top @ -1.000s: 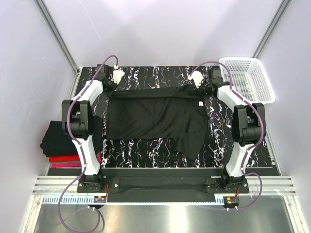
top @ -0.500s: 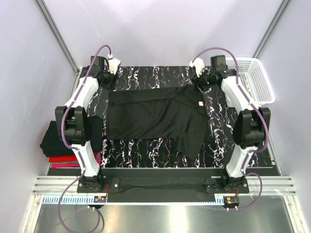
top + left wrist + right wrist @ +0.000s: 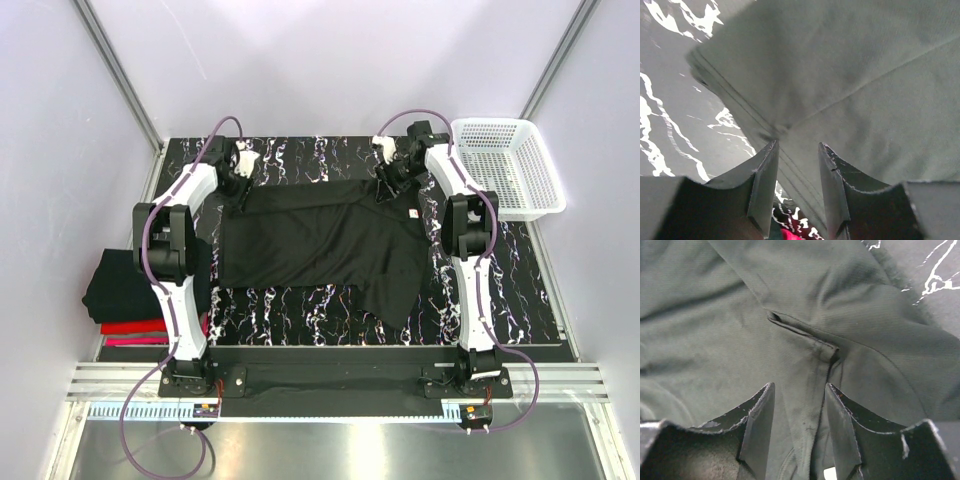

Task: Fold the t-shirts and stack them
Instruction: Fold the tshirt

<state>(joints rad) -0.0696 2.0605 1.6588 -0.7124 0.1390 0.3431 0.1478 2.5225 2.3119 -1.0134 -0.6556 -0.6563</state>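
A plain black t-shirt [image 3: 320, 235] lies spread on the marbled table, with a small white neck label [image 3: 411, 213] at its right and one sleeve hanging toward the front. My left gripper [image 3: 240, 192] is open just above the shirt's far-left hem corner [image 3: 735, 100]. My right gripper [image 3: 384, 190] is open above the far-right part, over a sleeve seam fold [image 3: 805, 335]. Neither pair of fingers holds cloth. A stack of folded black, red and pink shirts [image 3: 125, 295] sits on the table's front-left corner.
A white mesh basket [image 3: 508, 165] stands at the far right of the table. The table [image 3: 300, 160] is black with white marbling. Pale walls close in behind and at both sides.
Both arms rose and then came down over the shirt's far edge, left at its left corner, right near the neck. The shirt has not moved.
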